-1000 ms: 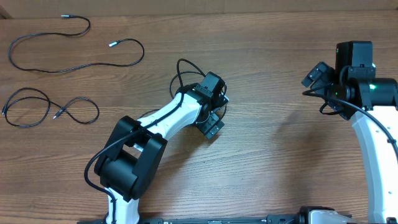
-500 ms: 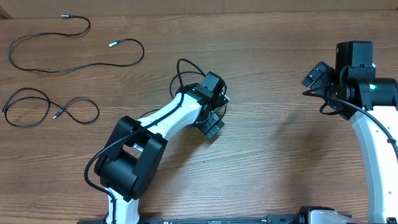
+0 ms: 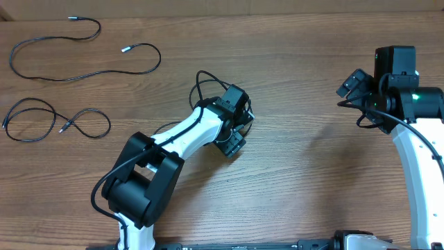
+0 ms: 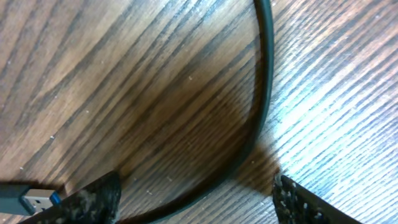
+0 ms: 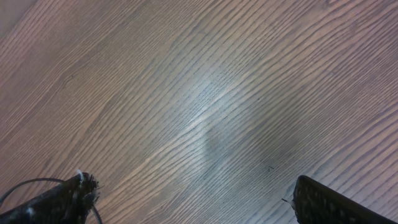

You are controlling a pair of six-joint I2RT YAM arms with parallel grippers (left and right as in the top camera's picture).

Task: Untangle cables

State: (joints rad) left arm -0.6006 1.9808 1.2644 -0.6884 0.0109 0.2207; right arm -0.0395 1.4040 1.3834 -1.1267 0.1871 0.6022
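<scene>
1. Closest in, the left gripper (image 3: 238,132) sits low over the wooden table (image 3: 312,173), about mid-table, its white arm reaching up from the near edge.
2. Wrist camera now: its fingers (image 4: 96,194) are spread. One dark textured tip sits in each bottom corner, and neither is touching anything.
3. Between them runs a black cable (image 4: 264,93). It sweeps down from the top edge and curves left across the grain, lying flat on the wood (loose, not pinched).
4. A USB plug (image 4: 25,200), silver shell with blue inside, lies just beside the left-hand tip. The frame does not show which cord it ends.
5. Further out, on the left side, a second cable (image 3: 29,100) lies alone in two loose loops, well apart from either arm.
6. Across on the right, the right gripper (image 5: 196,199) hovers over bare wood with its fingers spread wide and nothing between them. A thin dark wire shows beside its left tip, too little to identify.
7. Farthest away, top-left corner: a third cable (image 3: 48,80) in one long open S, with a silver tip at each end.
</scene>
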